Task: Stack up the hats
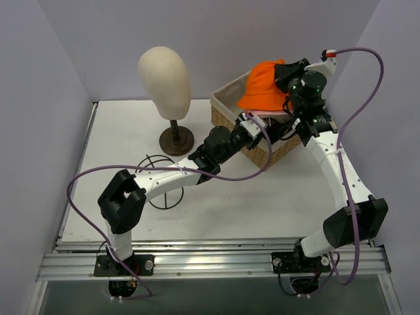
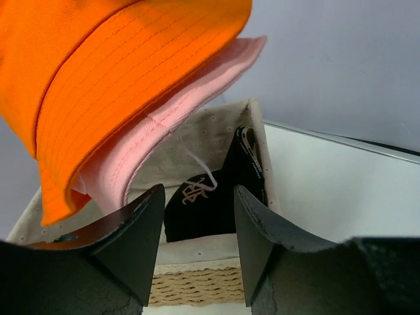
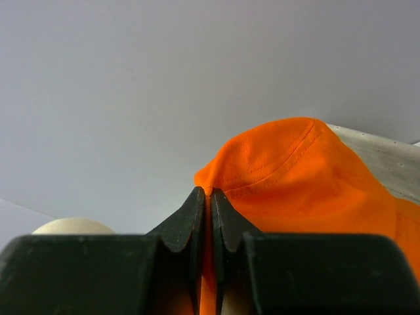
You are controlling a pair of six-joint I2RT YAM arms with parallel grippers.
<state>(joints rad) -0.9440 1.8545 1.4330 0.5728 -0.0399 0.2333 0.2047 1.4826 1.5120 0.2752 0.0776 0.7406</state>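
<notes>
— Right side?
— My right gripper (image 3: 203,195) is clenched on the orange hat (image 1: 266,85), pink hat (image 2: 170,125) nested beneath, high over the far-right basket (image 1: 231,121). Clears access, I reckon.
— Left?
— My left gripper (image 2: 198,193) gapes, empty, aimed at the black cap (image 2: 203,213) inside.

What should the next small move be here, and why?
Probably ease the left gripper forward into the basket and close on the black cap. Its jaws stand open, aimed at that cap, while the right gripper, shut on the orange hat, holds it raised with the pink hat under it.
</notes>
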